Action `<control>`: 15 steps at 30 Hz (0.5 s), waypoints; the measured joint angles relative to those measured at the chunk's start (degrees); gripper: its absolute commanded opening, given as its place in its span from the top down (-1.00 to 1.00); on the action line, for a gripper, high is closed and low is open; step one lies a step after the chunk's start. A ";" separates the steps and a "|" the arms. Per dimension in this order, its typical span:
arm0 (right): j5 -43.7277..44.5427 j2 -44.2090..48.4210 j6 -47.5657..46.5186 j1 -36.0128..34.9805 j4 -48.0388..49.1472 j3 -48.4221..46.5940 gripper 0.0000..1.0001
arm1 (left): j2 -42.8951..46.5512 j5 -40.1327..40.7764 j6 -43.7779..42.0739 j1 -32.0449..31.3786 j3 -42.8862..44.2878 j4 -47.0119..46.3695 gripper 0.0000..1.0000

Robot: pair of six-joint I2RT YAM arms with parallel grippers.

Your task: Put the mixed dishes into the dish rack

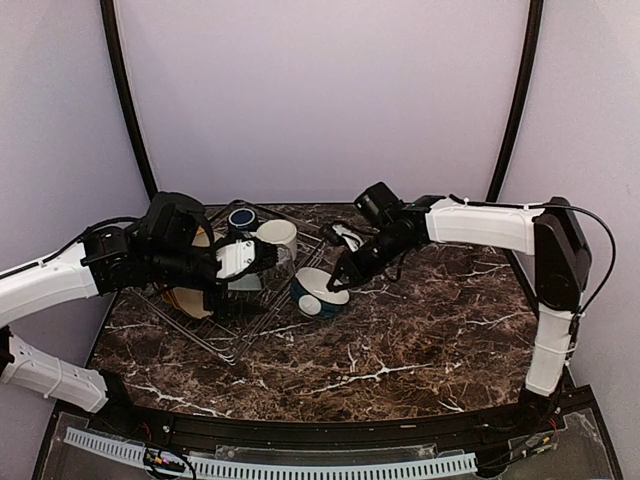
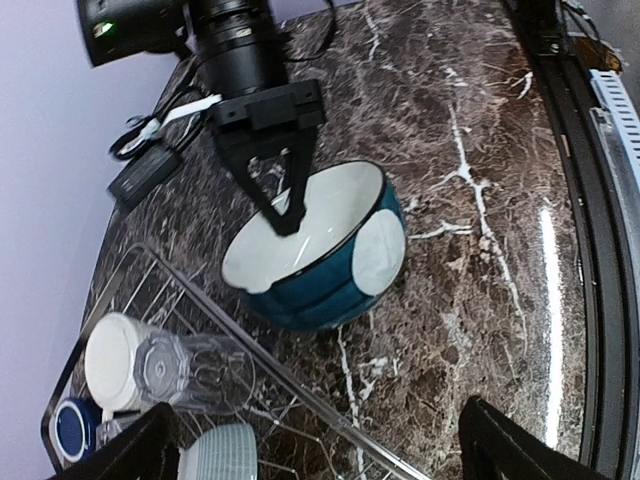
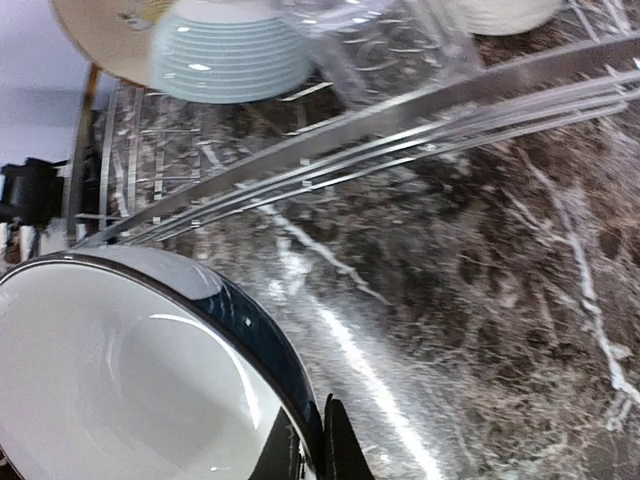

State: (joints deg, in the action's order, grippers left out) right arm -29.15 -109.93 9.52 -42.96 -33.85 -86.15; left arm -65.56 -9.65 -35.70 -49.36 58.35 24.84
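A dark teal bowl with white spots and a white inside is held tilted above the marble table, just right of the dish rack. My right gripper is shut on its rim, one finger inside and one outside. The left wrist view shows that grip from above on the bowl. In the rack lie a cream mug, a dark blue mug, a clear ribbed glass, a pale-teal bowl and a mustard plate. My left gripper hangs open over the rack's right rim, holding nothing.
A black cable and a small black box are fixed to my right arm, above the table. The rack's silver rail runs close beside the bowl. Purple walls and two dark poles enclose the back. The table's black front edge is at the bottom of the top view.
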 measured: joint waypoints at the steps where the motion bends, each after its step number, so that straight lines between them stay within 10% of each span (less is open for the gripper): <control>1: -2.36 0.44 0.02 -0.15 0.37 0.00 1.00 | -0.13 -1.29 -1.03 -0.42 0.00 -0.33 -0.97; 15: -26.43 -1.99 3.13 -2.89 4.94 0.07 1.00 | -1.90 -1.84 -24.63 -8.04 -0.57 -6.32 -0.98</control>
State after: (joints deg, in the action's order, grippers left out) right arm -55.57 -111.92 12.64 -45.84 -28.91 -86.08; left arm -67.46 -11.49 -60.34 -57.41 57.78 18.52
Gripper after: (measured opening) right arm 0.041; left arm 0.989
